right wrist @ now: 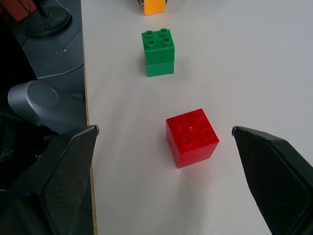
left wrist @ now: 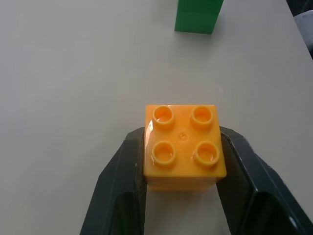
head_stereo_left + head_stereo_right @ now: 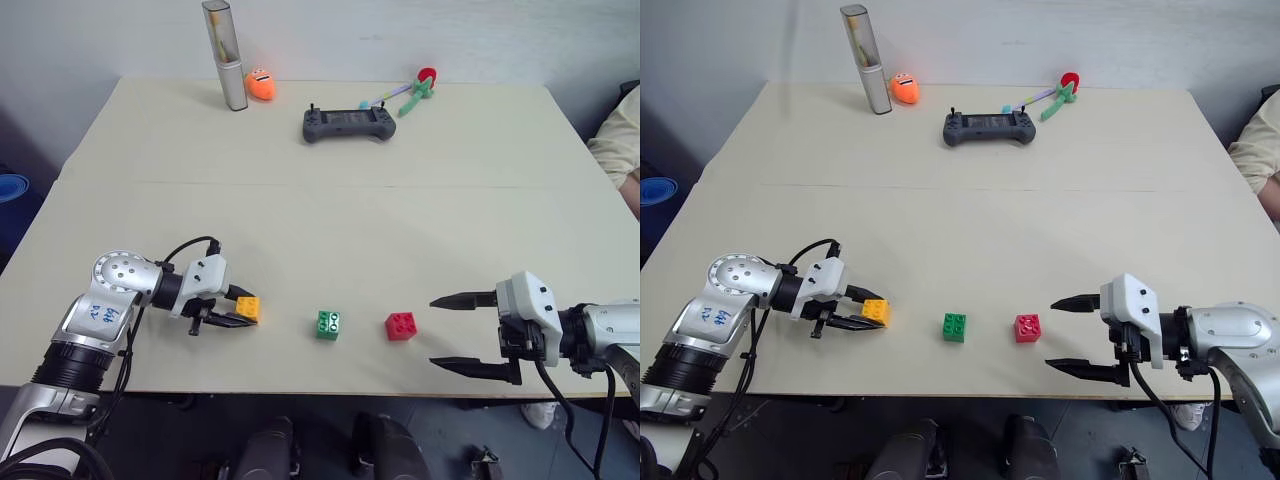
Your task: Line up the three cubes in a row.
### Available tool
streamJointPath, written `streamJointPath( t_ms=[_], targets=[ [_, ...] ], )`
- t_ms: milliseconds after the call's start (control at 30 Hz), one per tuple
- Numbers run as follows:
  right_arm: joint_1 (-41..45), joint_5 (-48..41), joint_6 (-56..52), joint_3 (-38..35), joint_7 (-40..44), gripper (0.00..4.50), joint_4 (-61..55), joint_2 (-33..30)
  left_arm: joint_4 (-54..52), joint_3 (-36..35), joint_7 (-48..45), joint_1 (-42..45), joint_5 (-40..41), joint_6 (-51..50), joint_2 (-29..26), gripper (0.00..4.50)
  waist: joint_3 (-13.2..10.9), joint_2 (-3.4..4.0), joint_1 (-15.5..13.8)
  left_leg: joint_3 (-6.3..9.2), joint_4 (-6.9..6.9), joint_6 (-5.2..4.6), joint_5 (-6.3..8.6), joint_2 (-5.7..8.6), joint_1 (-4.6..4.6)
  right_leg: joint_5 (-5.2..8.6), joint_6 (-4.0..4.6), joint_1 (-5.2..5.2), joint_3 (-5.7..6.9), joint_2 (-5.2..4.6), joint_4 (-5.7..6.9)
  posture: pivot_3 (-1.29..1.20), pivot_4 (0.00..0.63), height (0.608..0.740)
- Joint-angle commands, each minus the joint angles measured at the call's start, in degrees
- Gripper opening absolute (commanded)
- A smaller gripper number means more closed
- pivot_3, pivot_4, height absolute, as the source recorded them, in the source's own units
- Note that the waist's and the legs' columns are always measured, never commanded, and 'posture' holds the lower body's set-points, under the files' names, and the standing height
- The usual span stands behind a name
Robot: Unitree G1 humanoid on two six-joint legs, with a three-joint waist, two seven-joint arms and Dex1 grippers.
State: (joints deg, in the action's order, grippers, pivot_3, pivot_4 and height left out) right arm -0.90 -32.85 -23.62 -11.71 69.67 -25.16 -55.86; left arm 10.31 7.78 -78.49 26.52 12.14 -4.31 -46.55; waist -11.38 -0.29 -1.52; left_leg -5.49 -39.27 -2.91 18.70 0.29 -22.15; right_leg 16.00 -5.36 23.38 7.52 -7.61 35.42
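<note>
Yellow-orange cube (image 2: 183, 147) sitting clenched between the left gripper's (image 3: 232, 315) black fingers (image 2: 120, 188), near the tabletop's (image 3: 320, 215) front edge toward the left corner. Green cube (image 3: 328, 325) and red cube (image 3: 400, 326) resting apart along that same front edge, green in the middle. Right gripper (image 3: 462, 333) hovering just beside the red cube, fingers spread wide, grasping nothing.

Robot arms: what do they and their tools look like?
Both arms are silver-grey metal with white wrist housings and looping black cables. The left arm's round perforated joint cap sits above blue handwritten markings. The left tool and right tool each have two tapered black fingers with finely textured pads.
</note>
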Motion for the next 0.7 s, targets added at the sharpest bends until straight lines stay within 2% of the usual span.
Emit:
streamJointPath(
  t_ms=[33,233,267,400,533,700],
  targets=[
    [-0.8,0.6,1.7,-1.1,0.5,4.50,-0.7,-0.5,0.3,-0.2,-0.7,-0.3,0.1,-0.9,-0.5,2.48,0.0,0.00,0.0,0.00,0.00,0.00,0.00,0.00,0.00,0.00,0.00,0.00,0.00,0.01,0.00,0.00,0.150,0.740],
    [-2.1,0.6,2.1,-4.5,1.5,4.50,2.1,-1.5,-2.5,-4.7,-3.1,-2.7,4.1,-5.7,-5.4,4.36,0.0,0.00,0.1,0.00,0.00,0.00,0.00,-0.02,-0.01,0.00,0.00,0.01,0.00,0.00,0.00,0.00,0.150,0.740],
    [-2.5,0.5,2.4,-5.6,2.1,4.50,3.1,-1.8,-3.1,-5.8,-3.4,-3.2,4.8,-6.5,-6.6,4.47,0.0,0.00,0.1,0.01,0.00,0.01,0.00,-0.03,-0.01,0.00,0.01,0.02,0.00,-0.02,0.00,0.00,0.150,0.740],
    [-5.0,-0.4,3.3,-12.2,7.0,4.50,8.4,-4.0,-6.6,-11.5,-6.6,-6.7,8.5,-11.6,-14.0,4.47,0.0,0.00,0.1,0.01,0.01,0.01,0.02,-0.03,0.01,0.00,0.00,0.00,-0.02,-0.07,-0.04,0.00,0.150,0.740],
    [-8.4,-0.6,4.2,-18.8,13.4,4.50,14.1,-6.6,-8.4,-20.4,-10.0,-12.5,12.9,-15.8,-21.2,4.47,0.0,0.02,0.2,0.01,0.02,0.01,0.04,-0.06,0.00,0.01,0.01,0.00,-0.03,-0.08,-0.08,0.00,0.150,0.740],
    [-10.3,-1.1,3.8,-20.5,17.2,4.50,16.3,-7.7,-8.6,-25.2,-9.0,-15.1,14.6,-16.7,-24.0,4.47,0.0,0.03,0.2,0.03,0.03,0.03,0.06,-0.08,0.05,0.01,0.02,-0.03,-0.05,-0.13,-0.11,0.00,0.150,0.740]
  ],
)
